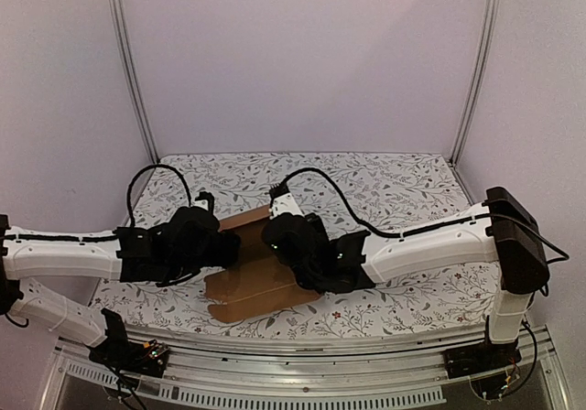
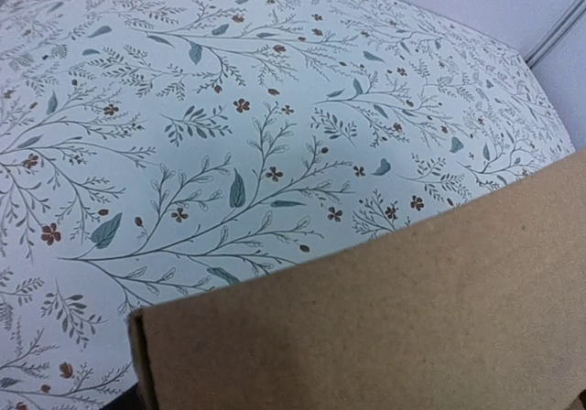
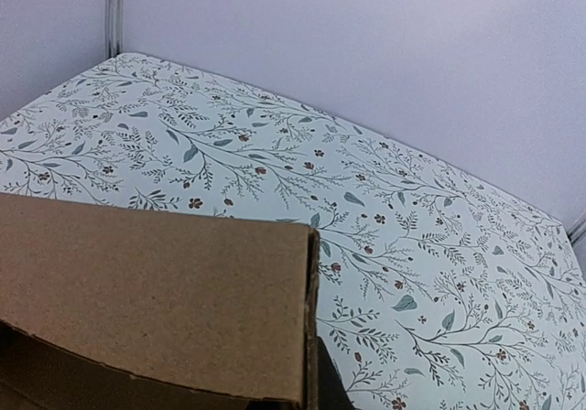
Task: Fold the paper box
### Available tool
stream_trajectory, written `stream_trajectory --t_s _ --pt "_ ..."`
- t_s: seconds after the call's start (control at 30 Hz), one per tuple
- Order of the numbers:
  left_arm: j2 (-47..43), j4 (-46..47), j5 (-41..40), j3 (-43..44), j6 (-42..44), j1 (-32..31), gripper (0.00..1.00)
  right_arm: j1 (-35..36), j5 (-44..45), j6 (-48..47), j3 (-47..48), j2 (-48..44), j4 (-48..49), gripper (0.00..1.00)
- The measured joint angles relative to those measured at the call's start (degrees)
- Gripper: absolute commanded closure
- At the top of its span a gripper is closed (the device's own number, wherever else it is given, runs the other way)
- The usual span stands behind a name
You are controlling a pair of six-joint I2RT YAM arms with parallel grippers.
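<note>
The paper box [image 1: 258, 291] lies on the flower-printed table [image 1: 394, 190], directly between the two grippers, which meet over it from opposite sides. Its flat brown flaps spread out below and on the near side of both sets of jaws, and one tab shows just beyond them. The left gripper [image 1: 222, 245] comes in from the left and ends at the box's left edge. Its own camera shows only the dark tips of its fingers, and a plain cardboard panel standing right in front of the jaws. That panel fills the lower right of the view, with its top edge slanting upward to the right and bare table beyond it. These jaws are apart, but I cannot tell whether they touch the cardboard. The right gripper [image 1: 274, 235] reaches in from the right and sits at the right end of the box, close to the left gripper's tip. Its jaws are closed together. A dark finger shows in its wrist view, where a cardboard wall with a sharp vertical corner rises just ahead of the jaws. Cardboard is most likely pinched between them.
</note>
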Motion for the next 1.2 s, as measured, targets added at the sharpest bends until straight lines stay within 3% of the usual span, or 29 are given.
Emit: stream_trajectory --t_s 0.27,0.47,0.73,0.83,1.07,1.2 --pt "-7.72 -0.22 7.63 -3.45 5.40 0.00 0.34 -3.06 -4.35 -1.38 -0.76 0.11 1.99 1.00" --pt "-12.83 0.72 13.88 -6.23 11.54 -0.22 0.33 -7.21 -14.12 -4.52 -8.79 0.11 6.95 1.00" --pt "-20.11 1.53 20.94 -6.80 17.94 -0.26 0.35 -10.14 -26.71 -9.73 -19.87 -0.24 22.32 1.00" --pt "-19.15 1.73 22.73 -5.81 19.80 -0.17 0.46 -10.88 -31.82 -10.97 -21.40 -0.22 26.58 1.00" --pt "-13.79 6.54 29.99 -3.26 22.34 3.10 0.97 -11.50 -40.04 -12.92 -25.53 0.35 38.77 1.00" --pt "-8.52 10.10 33.68 -1.09 22.34 5.75 1.00 -11.52 -43.10 -13.75 -26.03 2.40 43.45 1.00"
